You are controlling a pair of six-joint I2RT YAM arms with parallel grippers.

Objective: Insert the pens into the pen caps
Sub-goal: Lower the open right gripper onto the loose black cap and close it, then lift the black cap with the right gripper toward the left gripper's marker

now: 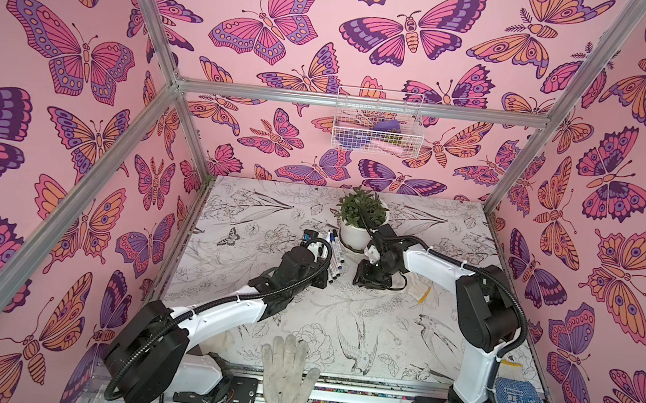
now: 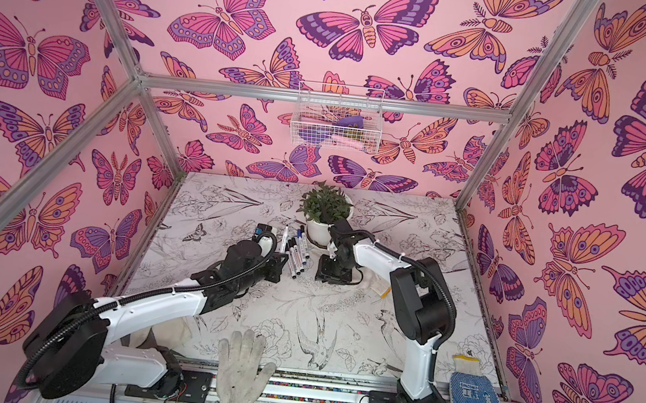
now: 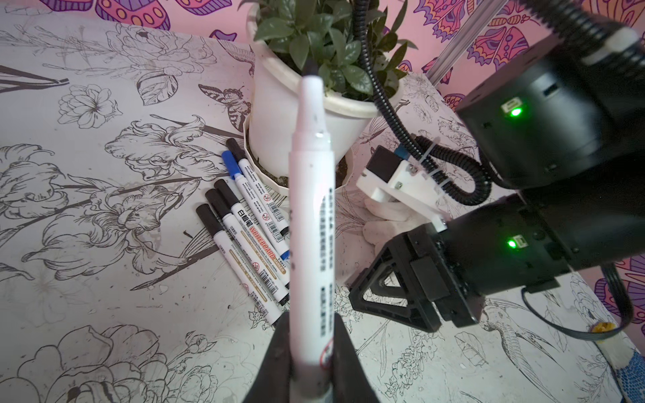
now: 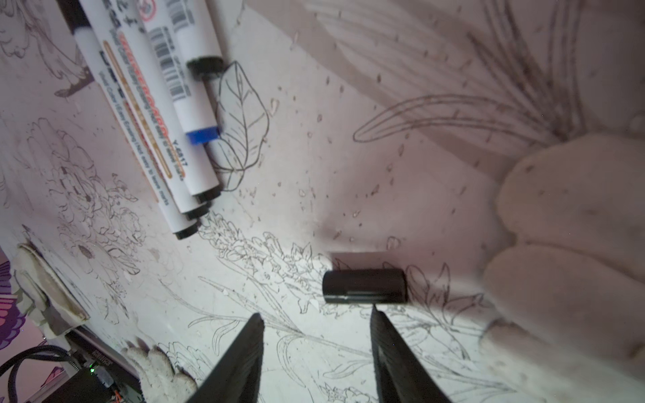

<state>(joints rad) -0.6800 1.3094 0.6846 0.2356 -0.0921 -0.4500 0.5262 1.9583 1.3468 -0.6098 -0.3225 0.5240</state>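
Left wrist view: the left gripper [image 3: 310,335], at the bottom centre, pinches the lower barrel of an uncapped pen [image 3: 310,216] that runs up the middle of the frame. The pen has a white barrel, a tapered white neck and a small black tip. Its dark lettering is too blurred to read.

Left of it, five capped pens [image 3: 246,223] lie side by side and touching on the table [image 3: 104,279], just beside a white plant pot [image 3: 275,115]. Four wear black caps [image 3: 206,214] and one a blue cap [image 3: 228,164]. One barrel reads "WHITEBOARD MARKER" in red beside Chinese characters, and two others show barcodes.

Right wrist view: the same five pens lie at the upper left, one marked "Y-6817". At the lower centre, the right gripper [image 4: 316,312] has its fingers spread and empty. A loose cap [image 4: 364,286], a short black cylinder, lies on its side on the table just beyond one fingertip. A white glove [image 4: 576,244] fills the right edge.

Both top views place the pens at the table's centre. Count: six pens, one loose cap.
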